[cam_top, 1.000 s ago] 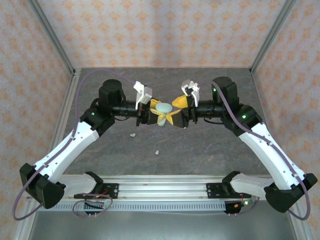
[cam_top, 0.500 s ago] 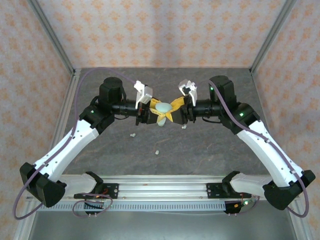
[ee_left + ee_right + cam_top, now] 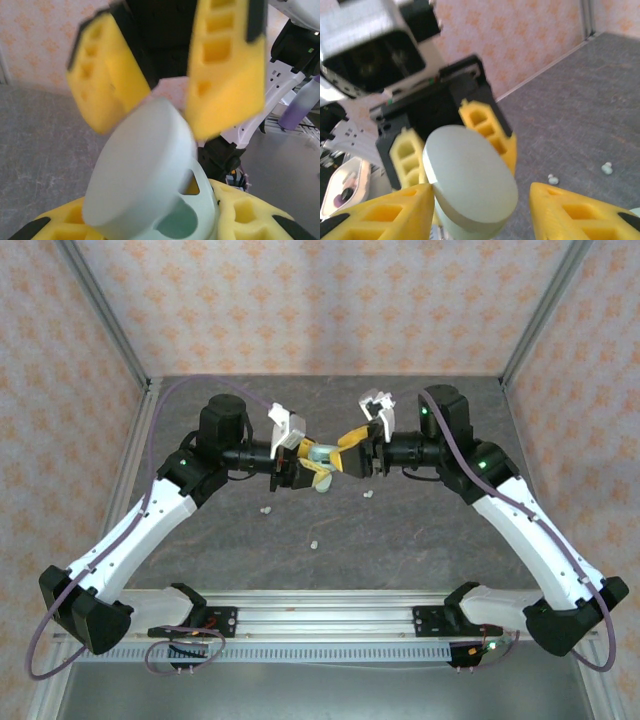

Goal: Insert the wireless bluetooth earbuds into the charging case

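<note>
My left gripper (image 3: 312,466) (image 3: 165,226) is shut on the base of the pale mint charging case (image 3: 322,454) (image 3: 201,199), held above the middle of the table. Its lid (image 3: 140,165) (image 3: 470,175) stands tilted up, and an empty well shows in the base. My right gripper (image 3: 346,450) (image 3: 482,200) faces it with the lid between its yellow fingers (image 3: 225,70). One finger (image 3: 395,212) touches the lid's edge and a gap shows at the other. Three tiny earbuds (image 3: 265,510) (image 3: 314,543) (image 3: 367,492) lie on the table; two earbuds (image 3: 553,178) (image 3: 607,169) show in the right wrist view.
The grey stone-patterned table (image 3: 420,540) is walled by patterned panels on three sides, with metal posts (image 3: 110,330) at the corners. The arms' mounting rail (image 3: 320,615) runs along the near edge.
My right gripper has narrowed and shifted left and slightly away, onto the case. The case's lid has swung up from shut to tilted open. The left gripper has kept its hold.
</note>
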Robot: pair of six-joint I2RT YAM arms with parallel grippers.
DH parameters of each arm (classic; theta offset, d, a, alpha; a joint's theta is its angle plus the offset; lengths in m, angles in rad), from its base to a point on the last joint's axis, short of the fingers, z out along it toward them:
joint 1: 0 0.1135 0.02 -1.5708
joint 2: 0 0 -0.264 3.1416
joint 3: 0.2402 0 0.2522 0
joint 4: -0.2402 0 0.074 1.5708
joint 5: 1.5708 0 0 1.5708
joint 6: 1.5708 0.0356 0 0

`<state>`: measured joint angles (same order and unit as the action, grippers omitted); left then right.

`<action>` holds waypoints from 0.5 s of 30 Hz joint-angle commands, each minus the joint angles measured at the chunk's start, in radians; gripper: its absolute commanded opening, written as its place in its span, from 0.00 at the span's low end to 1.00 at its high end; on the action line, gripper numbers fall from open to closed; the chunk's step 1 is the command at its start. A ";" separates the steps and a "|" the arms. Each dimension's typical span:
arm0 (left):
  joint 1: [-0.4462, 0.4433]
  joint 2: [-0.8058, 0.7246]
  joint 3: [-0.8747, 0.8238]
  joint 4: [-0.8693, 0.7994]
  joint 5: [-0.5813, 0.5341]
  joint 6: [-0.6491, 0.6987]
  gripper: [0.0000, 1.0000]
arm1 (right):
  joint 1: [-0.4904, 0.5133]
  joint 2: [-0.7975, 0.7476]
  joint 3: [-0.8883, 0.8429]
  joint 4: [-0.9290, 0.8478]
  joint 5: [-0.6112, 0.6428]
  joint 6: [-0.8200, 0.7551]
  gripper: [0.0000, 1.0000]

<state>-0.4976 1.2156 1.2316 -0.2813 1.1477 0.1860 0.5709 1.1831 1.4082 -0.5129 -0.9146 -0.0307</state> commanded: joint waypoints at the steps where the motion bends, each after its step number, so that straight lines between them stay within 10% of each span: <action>1: -0.021 -0.030 0.012 0.005 0.064 0.029 0.12 | -0.016 0.021 0.012 0.077 0.097 0.054 0.53; 15: 0.015 -0.060 -0.107 0.171 -0.049 -0.137 0.11 | -0.020 -0.034 -0.055 0.156 0.123 0.218 0.62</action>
<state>-0.4950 1.1782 1.1522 -0.2104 1.1015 0.1200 0.5552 1.1900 1.3708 -0.4290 -0.8192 0.1253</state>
